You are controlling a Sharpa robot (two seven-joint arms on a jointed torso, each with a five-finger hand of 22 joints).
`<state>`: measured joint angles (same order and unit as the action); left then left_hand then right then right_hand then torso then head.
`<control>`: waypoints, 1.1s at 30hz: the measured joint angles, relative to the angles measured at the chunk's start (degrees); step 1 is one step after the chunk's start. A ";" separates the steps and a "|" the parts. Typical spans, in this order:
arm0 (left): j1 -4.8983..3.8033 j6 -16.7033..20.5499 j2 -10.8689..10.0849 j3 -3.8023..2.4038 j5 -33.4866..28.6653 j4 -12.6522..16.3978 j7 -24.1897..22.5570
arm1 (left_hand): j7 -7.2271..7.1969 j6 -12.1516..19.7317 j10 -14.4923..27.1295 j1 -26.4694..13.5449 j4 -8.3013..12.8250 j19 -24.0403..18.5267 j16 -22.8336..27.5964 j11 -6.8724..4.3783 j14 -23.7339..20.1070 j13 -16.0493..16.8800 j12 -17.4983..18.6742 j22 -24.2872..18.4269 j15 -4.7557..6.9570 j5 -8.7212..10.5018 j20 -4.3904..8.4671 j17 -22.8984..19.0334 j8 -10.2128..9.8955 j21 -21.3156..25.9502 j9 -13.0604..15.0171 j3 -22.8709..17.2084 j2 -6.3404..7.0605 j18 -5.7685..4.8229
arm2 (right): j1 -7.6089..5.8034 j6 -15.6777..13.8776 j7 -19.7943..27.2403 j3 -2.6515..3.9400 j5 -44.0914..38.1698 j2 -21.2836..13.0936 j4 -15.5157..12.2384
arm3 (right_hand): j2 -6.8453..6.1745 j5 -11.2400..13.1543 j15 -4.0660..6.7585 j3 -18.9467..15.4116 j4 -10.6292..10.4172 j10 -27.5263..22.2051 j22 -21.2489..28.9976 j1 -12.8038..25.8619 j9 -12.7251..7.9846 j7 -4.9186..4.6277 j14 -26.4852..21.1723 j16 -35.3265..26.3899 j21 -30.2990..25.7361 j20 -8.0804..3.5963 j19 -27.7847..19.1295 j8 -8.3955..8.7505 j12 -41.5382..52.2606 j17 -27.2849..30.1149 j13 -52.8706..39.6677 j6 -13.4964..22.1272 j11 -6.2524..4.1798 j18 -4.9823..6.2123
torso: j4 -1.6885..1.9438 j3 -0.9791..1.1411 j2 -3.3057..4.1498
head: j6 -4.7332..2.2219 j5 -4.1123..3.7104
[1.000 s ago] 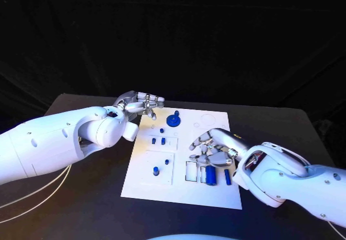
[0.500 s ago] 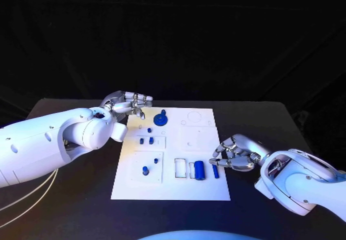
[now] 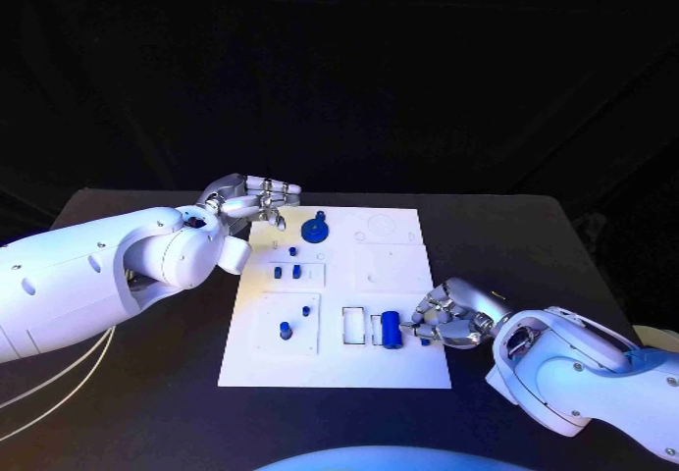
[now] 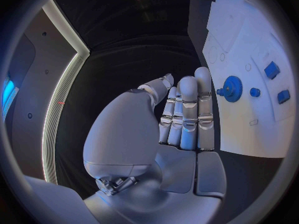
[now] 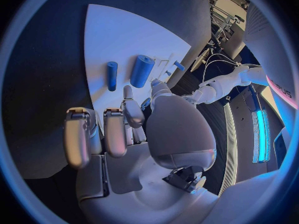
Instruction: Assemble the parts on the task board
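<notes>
Black table (image 3: 538, 245) carries the task board (image 3: 396, 285); right hand (image 3: 450, 316), fingers curled and empty, hovers just beside the slim blue pin (image 3: 423, 339), lying lengthwise toward the robot

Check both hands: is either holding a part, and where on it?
Neither, as far as shown. The left hand hovers off the task board with nothing in it. The right hand sits beside the thin blue cylinder, fingers clear of it.

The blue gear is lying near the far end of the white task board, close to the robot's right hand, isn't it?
Not quite. In the head view the blue gear does lie near the far end of the task board, but beside the left hand; the right hand is near the board's near right edge.
</notes>
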<state>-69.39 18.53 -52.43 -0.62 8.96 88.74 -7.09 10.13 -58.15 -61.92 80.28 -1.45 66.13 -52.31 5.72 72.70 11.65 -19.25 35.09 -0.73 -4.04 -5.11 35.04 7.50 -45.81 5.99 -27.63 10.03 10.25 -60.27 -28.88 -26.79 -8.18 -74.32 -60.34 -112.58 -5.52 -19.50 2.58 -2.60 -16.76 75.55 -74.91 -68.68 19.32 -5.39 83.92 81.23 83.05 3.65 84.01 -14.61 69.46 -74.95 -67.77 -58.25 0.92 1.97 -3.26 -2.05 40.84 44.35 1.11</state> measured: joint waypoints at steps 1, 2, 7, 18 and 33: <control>0.00 -0.01 -0.02 0.00 0.00 0.01 0.00 | 0.00 0.00 0.00 0.00 0.00 0.00 0.00 0.00 0.00 0.00 0.00 0.00 0.00 0.00 0.00 0.00 0.00 0.00 0.00 0.00 0.00 0.00 | 0.10 -0.10 -0.31 0.00 -0.12 0.31 0.16 | 0.00 0.00 0.00 -0.02 0.01 0.00 0.00 0.00 0.05 0.00 0.00 0.00 0.00 0.00 0.00 -0.03 0.00 0.00 -0.05 0.00 0.00 0.00 | 0.00 0.00 0.00 | 0.05 0.02; 0.00 -0.01 -0.04 0.00 0.00 0.01 0.00 | 0.00 0.00 0.00 0.00 0.00 0.00 0.00 0.00 0.00 0.00 0.00 0.00 0.00 0.00 0.00 0.00 0.00 0.00 0.00 0.00 0.00 0.00 | 0.18 -0.19 -0.59 0.00 -0.21 0.59 0.29 | 0.00 0.00 0.00 -0.11 0.11 0.00 0.00 0.00 0.08 0.00 0.00 0.00 0.00 0.00 0.00 -0.19 0.00 0.00 -0.07 0.00 0.00 0.00 | 0.00 -0.02 0.00 | 0.12 0.05; 0.00 -0.06 -0.09 0.01 -0.01 0.09 0.00 | 0.00 0.00 0.00 0.00 0.00 0.00 0.00 0.00 0.00 -0.01 0.00 0.00 0.00 0.00 0.00 0.00 0.00 0.00 0.00 0.00 0.00 0.00 | 0.82 -0.51 -1.69 0.00 -0.52 2.11 1.21 | -0.23 0.00 0.00 -0.16 0.15 0.00 0.00 0.22 0.08 0.00 0.00 0.00 0.00 0.00 0.00 -0.23 0.00 0.00 -0.08 0.00 0.00 0.00 | -0.06 -0.04 -0.01 | 0.24 0.07; 0.00 -0.07 -0.14 0.01 -0.03 0.18 -0.06 | 0.00 0.00 0.00 -0.23 0.00 0.00 0.00 0.00 0.00 -0.01 0.00 -0.08 0.00 0.00 0.00 0.00 0.00 0.00 0.01 0.00 -0.23 0.00 | 1.55 -0.57 -2.91 0.01 -0.86 5.12 3.28 | 0.07 0.00 0.00 -1.04 0.08 0.00 -0.03 0.53 0.36 -0.17 0.00 0.33 0.00 0.01 0.00 -0.23 0.00 0.01 -0.23 0.16 0.00 0.03 | 0.39 -0.17 0.14 | 0.31 -0.24; 0.00 0.10 -0.22 0.01 -0.52 0.28 -0.41 | 0.20 0.22 0.41 -0.84 -0.15 0.21 0.00 -0.01 -0.21 0.20 0.00 -0.24 -0.21 0.00 -0.21 0.30 0.00 0.22 -0.04 0.15 -0.84 0.00 | 1.90 -0.54 -3.60 0.43 -2.26 6.97 4.48 | 0.00 0.55 -0.01 -2.38 0.16 -0.01 -0.03 0.90 0.68 0.22 0.00 0.33 -0.01 0.01 0.00 -0.44 -0.01 0.02 -0.40 0.73 0.01 0.11 | 1.05 -0.39 0.40 | -0.02 -0.86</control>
<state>-69.39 18.63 -52.65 -0.62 8.44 89.02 -7.51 10.33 -57.93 -61.51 79.44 -1.60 66.34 -52.31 5.71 72.49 11.85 -19.26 34.85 -0.94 -4.04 -5.32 35.35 7.50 -45.59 5.95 -27.48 9.19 10.26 -58.37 -29.42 -30.38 -7.75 -76.58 -53.37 -108.10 -5.51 -18.95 2.58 -4.98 -16.60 75.55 -74.94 -67.78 20.01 -5.17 83.91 81.55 83.04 3.66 84.01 -15.05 69.46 -74.93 -68.17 -57.52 0.93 2.08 -2.20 -2.44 41.24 44.33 0.25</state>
